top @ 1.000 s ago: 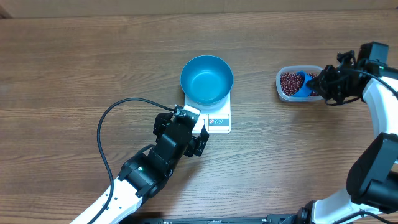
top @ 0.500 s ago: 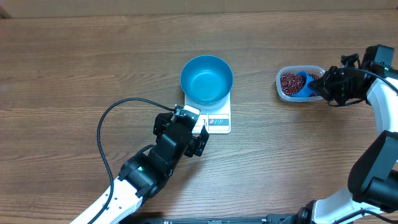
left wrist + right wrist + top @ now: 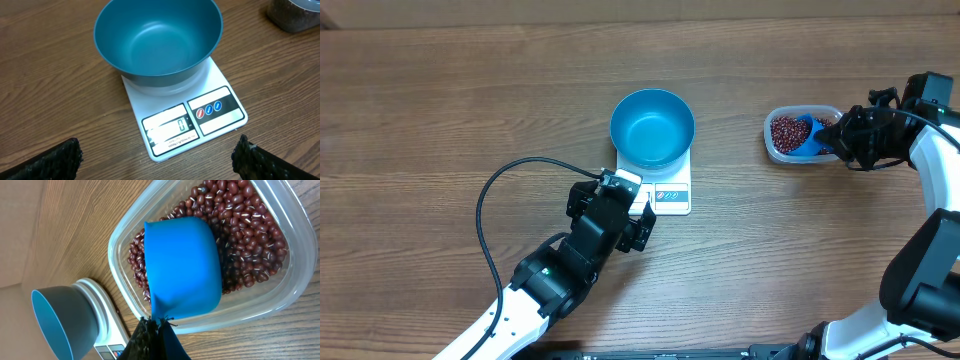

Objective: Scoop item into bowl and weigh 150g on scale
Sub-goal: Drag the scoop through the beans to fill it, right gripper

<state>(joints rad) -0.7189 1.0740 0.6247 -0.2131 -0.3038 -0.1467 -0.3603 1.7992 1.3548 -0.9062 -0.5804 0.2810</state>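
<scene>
A brown wood-grain table (image 3: 440, 90) fills the overhead view; the left arm enters from the lower left of the frame, trailing a black cable (image 3: 485, 215) that loops over the wood, and its left hand (image 3: 635, 203) sits at the centre, just below and left of the scale, fingers spread wide apart and holding nothing; in the left wrist view the two dark fingertips (image 3: 50, 160) stand at the bottom corners with the scale between and beyond them. The right arm comes in along the right edge; its right hand (image 3: 842, 138) is clamped together on the handle of the small blue plastic scoop (image 3: 182, 265). The round bright blue bowl (image 3: 652, 128) stands upright on the far part of the small flat white square scale (image 3: 670, 195), just above centre; the scale's display and label strip face the lower edge of the frame. The clear rounded-rectangular plastic tub (image 3: 775, 145) lies at the right, well apart from the scale; the scoop's body rests inside it, over the small dark red-brown beans (image 3: 245, 225), which lie heaped in the tub.
</scene>
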